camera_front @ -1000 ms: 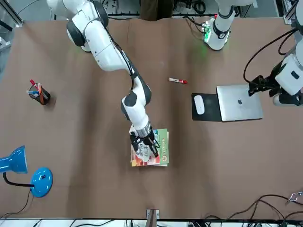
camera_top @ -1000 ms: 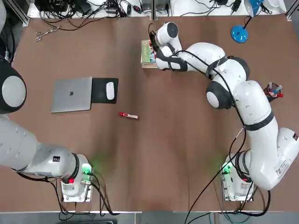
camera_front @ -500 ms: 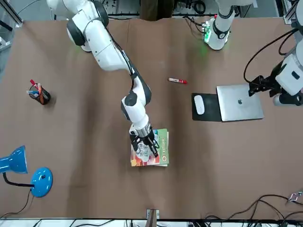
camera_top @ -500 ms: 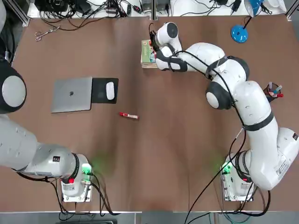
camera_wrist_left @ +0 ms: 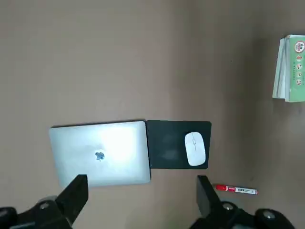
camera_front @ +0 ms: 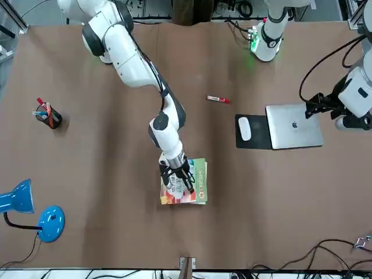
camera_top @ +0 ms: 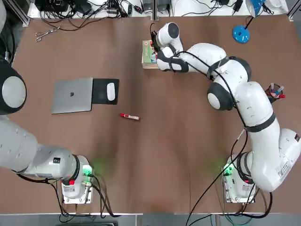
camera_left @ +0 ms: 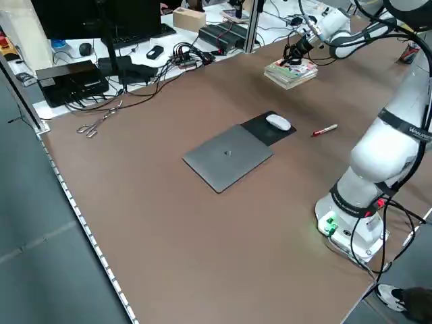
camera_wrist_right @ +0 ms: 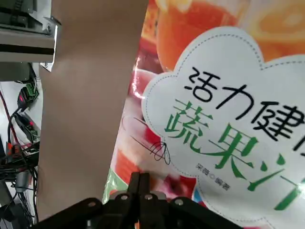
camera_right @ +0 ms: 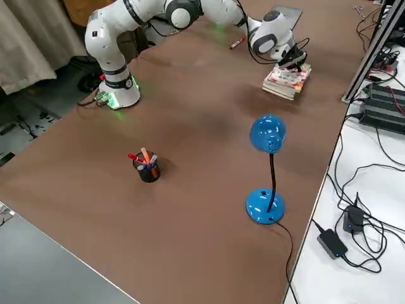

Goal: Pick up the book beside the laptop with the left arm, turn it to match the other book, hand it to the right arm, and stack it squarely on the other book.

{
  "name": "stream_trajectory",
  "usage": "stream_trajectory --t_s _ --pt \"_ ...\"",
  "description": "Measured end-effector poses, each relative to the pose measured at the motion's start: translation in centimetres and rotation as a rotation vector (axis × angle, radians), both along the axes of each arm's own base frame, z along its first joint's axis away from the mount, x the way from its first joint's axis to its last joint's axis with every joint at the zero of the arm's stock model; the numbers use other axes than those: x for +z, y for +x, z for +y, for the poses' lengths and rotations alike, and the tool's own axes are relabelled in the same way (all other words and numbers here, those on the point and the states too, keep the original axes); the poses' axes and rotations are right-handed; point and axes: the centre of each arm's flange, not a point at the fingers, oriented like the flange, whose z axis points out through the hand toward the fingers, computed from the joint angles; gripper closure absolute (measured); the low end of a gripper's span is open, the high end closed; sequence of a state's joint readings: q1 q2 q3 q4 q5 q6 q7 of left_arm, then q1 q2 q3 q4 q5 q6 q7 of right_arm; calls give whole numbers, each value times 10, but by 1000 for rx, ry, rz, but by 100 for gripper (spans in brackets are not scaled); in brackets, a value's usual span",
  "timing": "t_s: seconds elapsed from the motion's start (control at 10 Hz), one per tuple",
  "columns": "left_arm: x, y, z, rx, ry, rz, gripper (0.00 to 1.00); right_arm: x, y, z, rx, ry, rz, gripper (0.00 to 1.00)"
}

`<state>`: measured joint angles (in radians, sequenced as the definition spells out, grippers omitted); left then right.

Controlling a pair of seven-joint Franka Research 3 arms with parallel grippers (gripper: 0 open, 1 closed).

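Unmoved from a moment earlier, the right gripper (camera_front: 185,179), closed, touches the glossy, fruit-printed book (camera_wrist_right: 190,95) atop the uneven stack at the table's far side; the left gripper (camera_wrist_left: 143,200) hangs open near the smooth metal laptop (camera_top: 72,96).

Wide open tabletop (camera_top: 155,165) here, bare brown from the silver-grey rectangular laptop (camera_top: 72,96) across to the right arm's base, with only the red-and-white marker pen (camera_top: 129,117) lying in that stretch! Between the laptop's black mouse pad (camera_top: 100,97) and the stacked books (camera_front: 198,180), a clear lane. But over the stack, trouble: the glossy white right arm (camera_front: 167,125) reaches across, its gripper (camera_front: 185,185) low above the top cover, blocking a descent there. On that arm's outer side, the blue round-headed lamp (camera_right: 268,133) and black mesh pen cup (camera_right: 148,170) stand up, bare surface between them. Black cables (camera_top: 75,23) crowd the far edge.
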<state>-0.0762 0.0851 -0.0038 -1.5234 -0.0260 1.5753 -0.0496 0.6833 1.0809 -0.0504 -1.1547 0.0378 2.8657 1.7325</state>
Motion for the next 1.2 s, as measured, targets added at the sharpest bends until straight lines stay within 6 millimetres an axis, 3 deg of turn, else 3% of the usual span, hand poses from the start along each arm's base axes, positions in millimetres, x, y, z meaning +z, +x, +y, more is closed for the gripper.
stream_trajectory --t_s 1.2 --pt "-1 1 4 7 0 1 0 2 4 -6 -7 -11 -5 98"
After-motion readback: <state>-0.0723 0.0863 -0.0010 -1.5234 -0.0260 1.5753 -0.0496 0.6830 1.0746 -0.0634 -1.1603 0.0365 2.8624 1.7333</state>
